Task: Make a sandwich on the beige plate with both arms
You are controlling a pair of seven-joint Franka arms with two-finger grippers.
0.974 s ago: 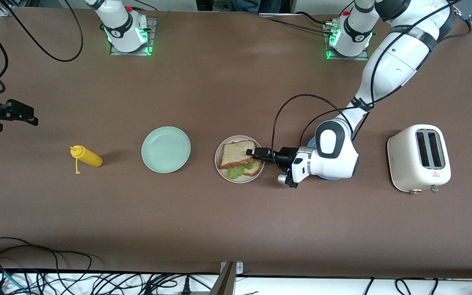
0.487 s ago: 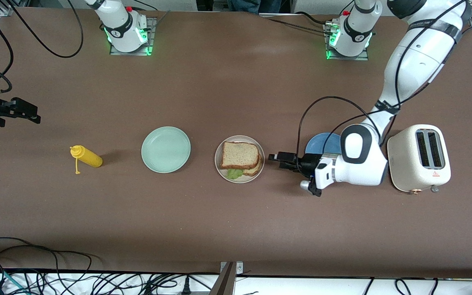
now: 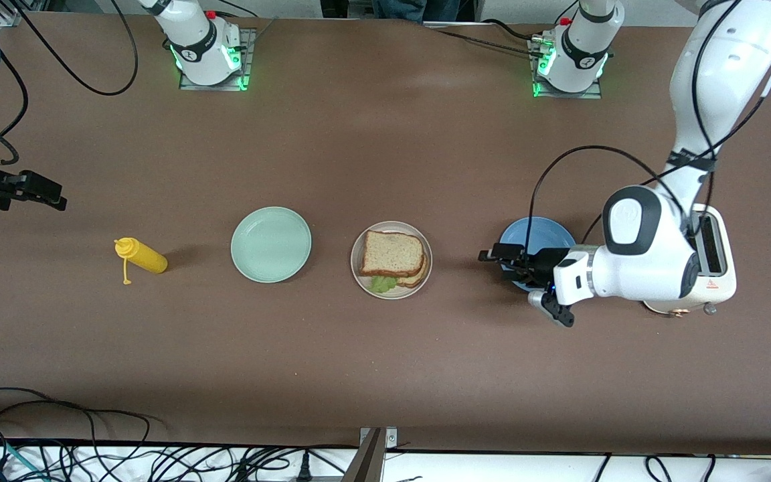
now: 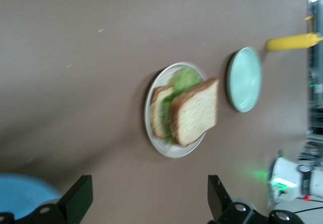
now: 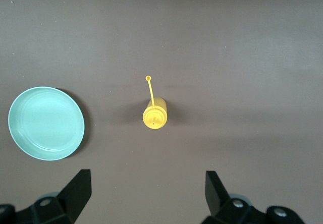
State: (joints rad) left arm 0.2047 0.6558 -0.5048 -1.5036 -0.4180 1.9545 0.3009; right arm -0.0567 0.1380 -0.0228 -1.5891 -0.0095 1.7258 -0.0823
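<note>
On the round pale beige plate (image 3: 391,292) sits the stacked brown-bread sandwich with green lettuce (image 3: 391,258); toward the left arm's end from that plate, the empty, wide-open left gripper (image 3: 494,254) hangs over the blue plate (image 3: 537,234), nearer it than the open right gripper (image 3: 47,193), which waits over the counter (image 3: 385,361)

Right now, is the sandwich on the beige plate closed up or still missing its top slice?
Closed: a top bread slice covers the lettuce and the lower slice on the beige plate.
</note>
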